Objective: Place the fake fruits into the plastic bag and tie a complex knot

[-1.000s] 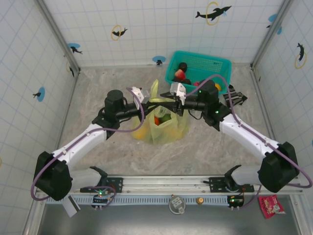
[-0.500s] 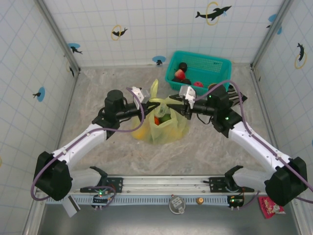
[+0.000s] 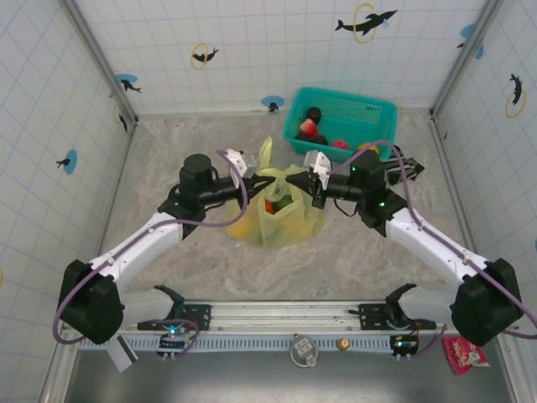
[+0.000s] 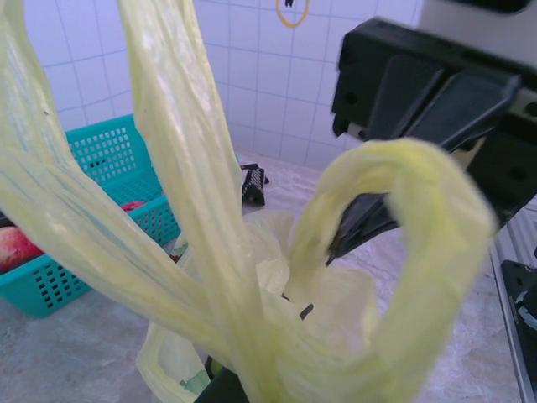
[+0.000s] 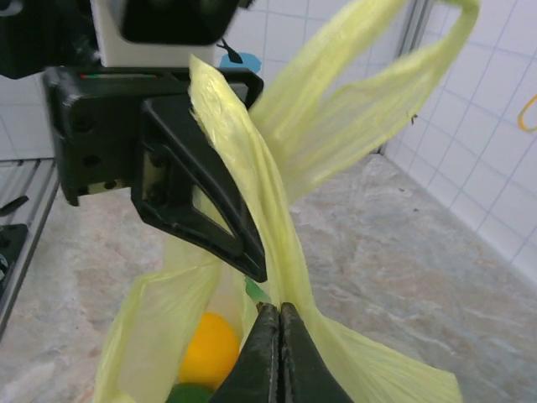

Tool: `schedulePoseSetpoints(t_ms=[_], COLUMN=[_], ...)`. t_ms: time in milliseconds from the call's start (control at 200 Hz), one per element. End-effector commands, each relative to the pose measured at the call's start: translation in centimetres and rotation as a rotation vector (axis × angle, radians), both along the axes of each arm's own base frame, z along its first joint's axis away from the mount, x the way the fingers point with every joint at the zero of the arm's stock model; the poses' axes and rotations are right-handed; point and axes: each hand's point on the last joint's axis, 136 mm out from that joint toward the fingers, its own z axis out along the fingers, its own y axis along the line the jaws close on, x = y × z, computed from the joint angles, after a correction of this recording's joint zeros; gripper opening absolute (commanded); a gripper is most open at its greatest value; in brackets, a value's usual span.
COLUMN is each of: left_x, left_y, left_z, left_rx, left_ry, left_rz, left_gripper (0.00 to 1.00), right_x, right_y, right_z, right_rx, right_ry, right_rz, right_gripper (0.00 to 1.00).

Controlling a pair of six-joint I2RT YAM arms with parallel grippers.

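The yellow-green plastic bag (image 3: pixel 281 220) sits mid-table with its handles (image 3: pixel 266 155) pulled upward. My left gripper (image 3: pixel 257 179) is shut on the bunched handles (image 4: pixel 180 159), its jaws hidden under the plastic. One handle curls into a loop (image 4: pixel 436 201); no knot is visible. From the right, my right gripper (image 3: pixel 299 186) (image 5: pixel 279 312) is shut on a handle strap (image 5: pixel 252 176) at the bag's mouth, tip to tip with the left finger (image 5: pixel 210 210). Inside the bag lie fake fruits: an orange one (image 5: pixel 208 348) and a green one (image 5: pixel 189 393). More fruits (image 3: pixel 308 128) lie in the basket.
The teal mesh basket (image 3: pixel 379 109) stands at the back right, close behind my right arm, and it also appears in the left wrist view (image 4: pixel 109 159). A black-and-white striped cloth (image 3: pixel 409 168) lies to its right. Tiled walls enclose the table on three sides.
The right gripper pulled back to the right, then came left to the bag's mouth and shut on the handle strap. The left gripper stayed shut, holding the handles.
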Motion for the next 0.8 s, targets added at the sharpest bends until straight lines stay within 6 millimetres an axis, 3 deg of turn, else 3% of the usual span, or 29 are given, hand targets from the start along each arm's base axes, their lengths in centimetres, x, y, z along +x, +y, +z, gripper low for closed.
schedulePoseSetpoints(t_ms=[0, 140, 260, 515, 796], left_x=[-0.8, -1.0, -1.1, -1.1, -0.3], left_y=[-0.2, -0.2, -0.3, -0.4, -0.2], left_z=[1.9, 1.9, 1.9, 2.0, 2.3], left_rx=[-0.038, -0.04, -0.042, -0.043, -0.043], left_ry=[-0.062, -0.058, -0.054, -0.051, -0.058], left_rz=[-0.039, -0.05, -0.06, -0.062, -0.015], left_gripper=[0.0, 0.0, 0.11, 0.19, 0.25], right_x=[0.5, 0.7, 0.8, 0.8, -0.1], right_y=[1.0, 1.7, 2.3, 3.4, 3.2], right_z=[1.9, 1.8, 1.6, 1.9, 0.8], right_rx=[0.035, 0.035, 0.028, 0.017, -0.022], right_ry=[-0.042, -0.039, -0.032, -0.032, -0.031], right_rz=[0.019, 0.026, 0.033, 0.047, 0.064], right_gripper=[0.0, 0.0, 0.0, 0.0, 0.0])
